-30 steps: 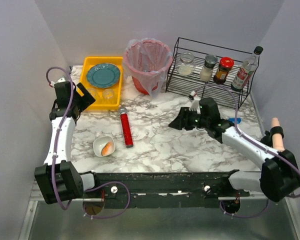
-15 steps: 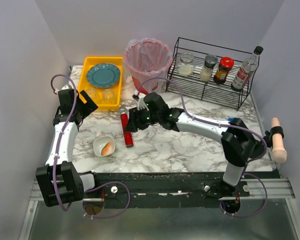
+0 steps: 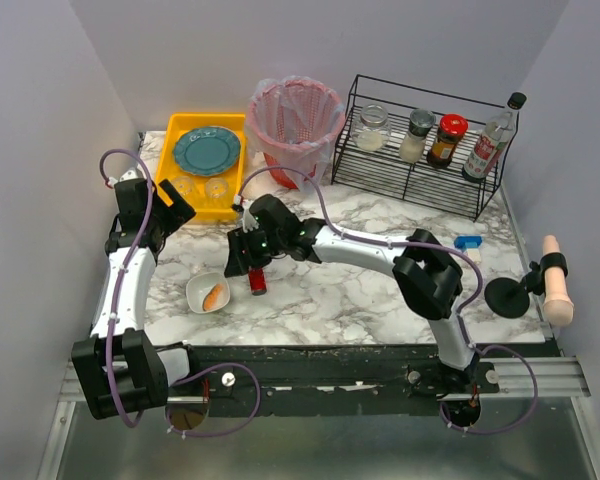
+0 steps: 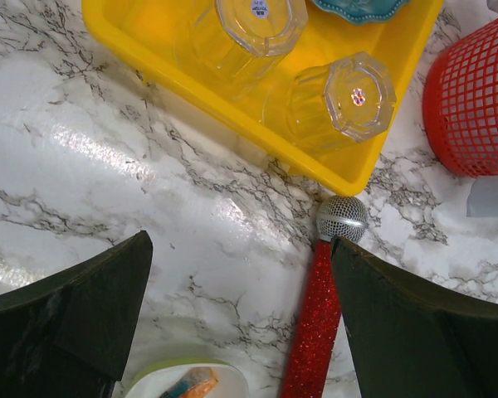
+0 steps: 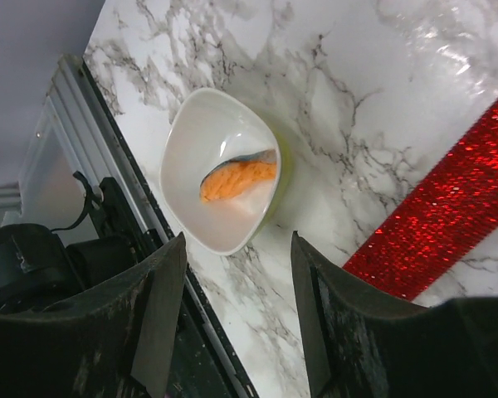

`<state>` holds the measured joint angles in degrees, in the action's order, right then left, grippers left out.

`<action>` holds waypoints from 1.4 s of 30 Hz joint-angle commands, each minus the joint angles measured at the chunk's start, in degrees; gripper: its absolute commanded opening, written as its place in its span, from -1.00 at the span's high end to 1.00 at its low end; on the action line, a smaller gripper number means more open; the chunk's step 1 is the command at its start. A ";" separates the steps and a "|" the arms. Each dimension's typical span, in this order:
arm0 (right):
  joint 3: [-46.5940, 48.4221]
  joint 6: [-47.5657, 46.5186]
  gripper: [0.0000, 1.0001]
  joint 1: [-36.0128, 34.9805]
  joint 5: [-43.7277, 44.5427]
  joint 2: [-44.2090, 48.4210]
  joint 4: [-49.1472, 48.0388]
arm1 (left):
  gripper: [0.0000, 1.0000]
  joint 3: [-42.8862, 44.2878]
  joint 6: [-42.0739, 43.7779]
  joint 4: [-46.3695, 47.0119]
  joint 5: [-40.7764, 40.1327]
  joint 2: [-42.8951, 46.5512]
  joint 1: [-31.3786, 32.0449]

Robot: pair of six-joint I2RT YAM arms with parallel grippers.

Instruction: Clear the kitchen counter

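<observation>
The marble kitchen counter [image 3: 370,290] holds a red glitter microphone [image 3: 256,278] and a small white bowl [image 3: 208,293] with an orange piece of fish [image 3: 214,296]. My right gripper [image 3: 236,262] reaches far left and hovers open over the microphone's middle, beside the bowl. The right wrist view shows the bowl [image 5: 224,170], the fish [image 5: 236,178] and the microphone [image 5: 448,224] below the open gripper [image 5: 236,249]. My left gripper [image 3: 170,208] is open and empty by the yellow tray [image 3: 238,170]. Its wrist view [image 4: 236,249] shows the microphone head [image 4: 342,217].
The yellow tray [image 4: 232,116] holds a teal plate [image 3: 206,150] and two upturned glasses [image 4: 349,99]. A red bin with a plastic liner [image 3: 295,125] stands behind. A wire rack [image 3: 410,175] carries jars and a bottle. A small blue item [image 3: 468,241] lies at right.
My right arm has swung left across the counter, from right of centre to over the microphone beside the bowl. The left arm shifted only slightly.
</observation>
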<state>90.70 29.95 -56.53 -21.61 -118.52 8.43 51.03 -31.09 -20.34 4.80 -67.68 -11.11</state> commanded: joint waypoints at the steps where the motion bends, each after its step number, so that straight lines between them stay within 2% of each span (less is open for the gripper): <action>1: 3.43 -0.25 -0.21 -2.09 -0.81 -3.20 3.08 | -0.98 -0.58 0.24 1.09 1.18 1.41 0.22; 20: 13.10 1.07 -0.07 -2.71 1.13 -13.66 7.66 | -0.98 -0.58 0.15 1.53 2.06 1.76 -0.22; 42: 15.56 1.51 0.17 -2.88 0.07 -17.01 7.75 | -0.98 -0.75 -0.11 1.79 3.11 1.41 -0.49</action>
<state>104.33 31.09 -58.98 -20.75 -133.27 15.14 50.74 -31.11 -19.38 6.63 -67.00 -11.29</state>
